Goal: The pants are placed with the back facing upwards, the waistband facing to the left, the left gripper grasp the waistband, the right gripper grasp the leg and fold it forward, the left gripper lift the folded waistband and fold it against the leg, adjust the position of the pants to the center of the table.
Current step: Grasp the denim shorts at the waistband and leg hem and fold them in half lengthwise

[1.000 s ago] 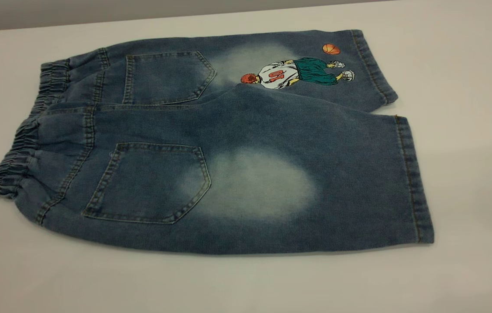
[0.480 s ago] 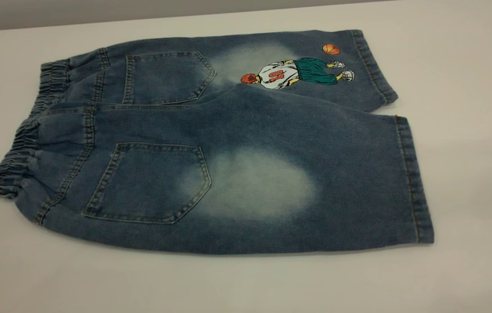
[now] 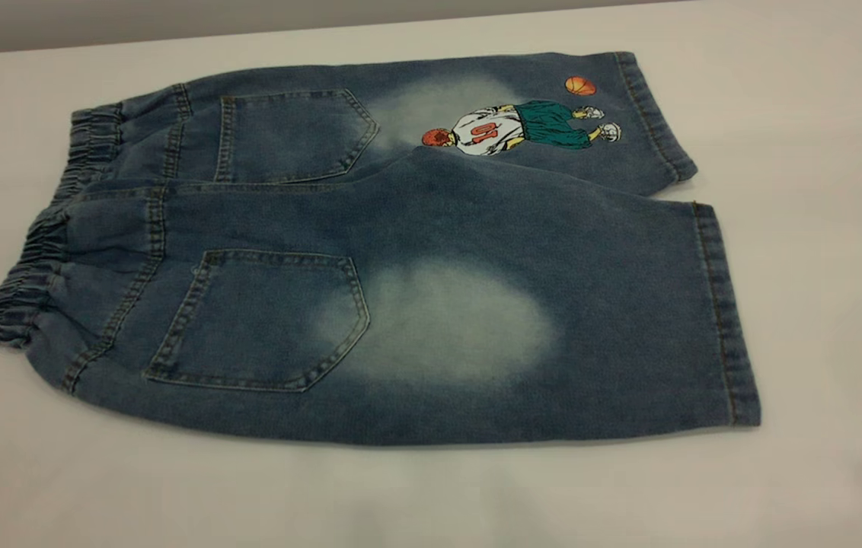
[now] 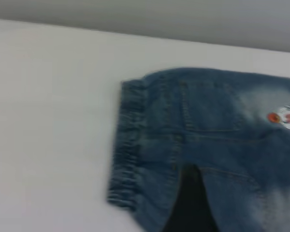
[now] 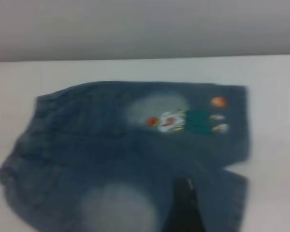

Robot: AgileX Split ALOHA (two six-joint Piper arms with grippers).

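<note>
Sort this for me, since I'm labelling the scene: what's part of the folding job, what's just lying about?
Job:
- blue washed-denim pants
- gathered elastic waistband
- plain denim leg with pale oval
- left gripper
- right gripper
- white matte table

Lying about:
- nothing visible

A white matte table (image 3: 819, 152) fills nearly the whole exterior view, reaching the left, right and near edges. Its far edge runs as a straight line, a little higher at the right. Beyond it stands a plain grey wall (image 3: 172, 15), darker than the tabletop and bare. The light is soft and even, with a faint shadow on the tabletop. Both wrist views show the same white surface and grey wall behind.
</note>
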